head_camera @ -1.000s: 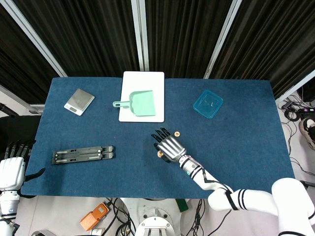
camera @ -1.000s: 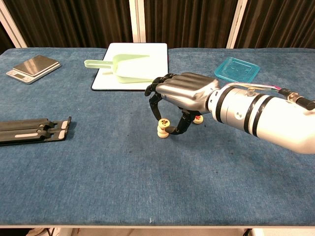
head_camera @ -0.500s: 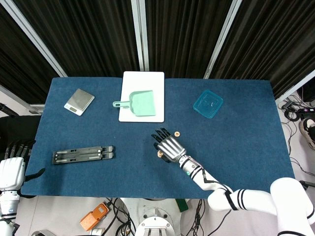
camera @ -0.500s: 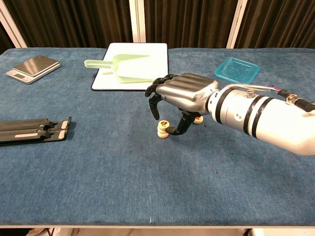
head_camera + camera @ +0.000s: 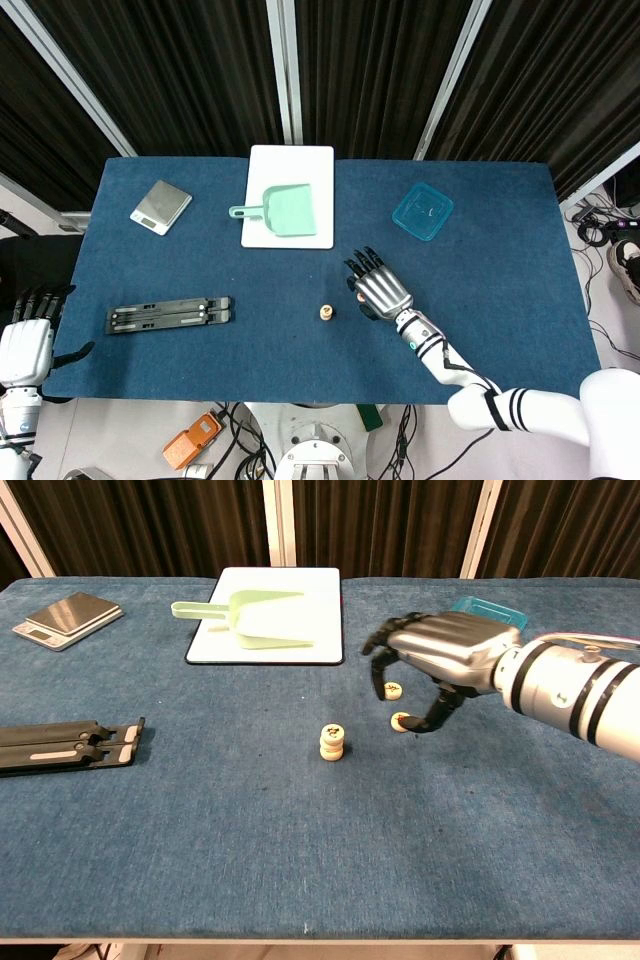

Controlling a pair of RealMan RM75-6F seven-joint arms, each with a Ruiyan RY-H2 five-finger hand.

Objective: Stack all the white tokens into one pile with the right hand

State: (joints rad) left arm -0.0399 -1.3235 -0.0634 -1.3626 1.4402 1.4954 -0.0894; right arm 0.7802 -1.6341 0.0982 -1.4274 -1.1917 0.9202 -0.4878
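Here, the right hand [image 5: 440, 660] hovers over the blue table [image 5: 200, 830], palm down, fingers curved and apart, holding nothing that can be seen. Just below it, two loose white tokens lie flat on the cloth: the nearer token [image 5: 401, 722] sits right beside the thumb tip, and the farther token [image 5: 393, 690] lies under the curled fingers. It is not clear from the chest view whether the thumb touches the nearer one. To the hand's left, well apart from it, stands the pile [image 5: 332, 743], a short upright stack of white tokens; the head view shows it as a small pale dot [image 5: 325, 313] with the hand [image 5: 377, 288] to its right.

Judging from this, the step in hand is the reach for the next loose token, with the pile partly built and two tokens left to add. The next move calls for closing thumb and finger on one token, probably the nearer, lifting it, carrying it left over the pile and setting it down squarely so the stack does not tip.

The left hand [image 5: 22, 345] rests off the table at the lower left edge of the head view, fingers straight and apart, empty.
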